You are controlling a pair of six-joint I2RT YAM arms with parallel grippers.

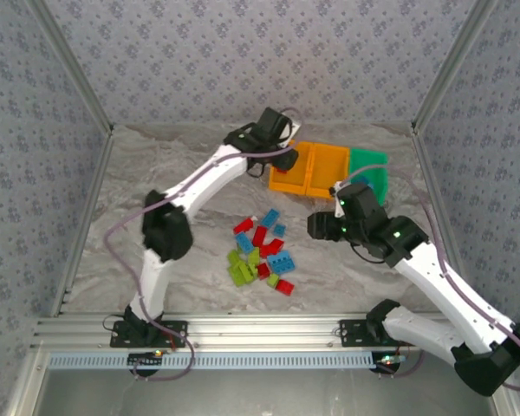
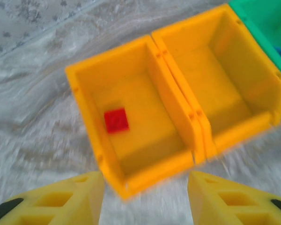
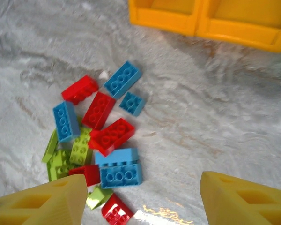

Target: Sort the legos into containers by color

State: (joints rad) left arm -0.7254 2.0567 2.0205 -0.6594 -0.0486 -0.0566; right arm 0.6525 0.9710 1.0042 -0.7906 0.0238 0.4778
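Observation:
The legos [image 1: 260, 256] lie in a loose pile of red, blue and lime green bricks on the table's middle. Three joined containers stand behind them: two orange bins [image 1: 293, 178] [image 1: 328, 166] and a green bin [image 1: 370, 172]. My left gripper [image 1: 277, 154] hovers over the leftmost orange bin [image 2: 131, 117], open and empty [image 2: 145, 201]. One red brick [image 2: 116, 120] lies on that bin's floor. My right gripper [image 1: 318, 227] hangs open [image 3: 143, 201] just right of the pile, with a big blue brick [image 3: 119, 168] and a red brick [image 3: 111, 136] near its left finger.
The middle orange bin [image 2: 215, 89] looks bare inside, and something dark blue shows at the edge of the green bin [image 2: 267, 28]. Patterned walls and metal posts close in the table. Bare marbled tabletop [image 3: 215, 117] lies between the pile and the bins.

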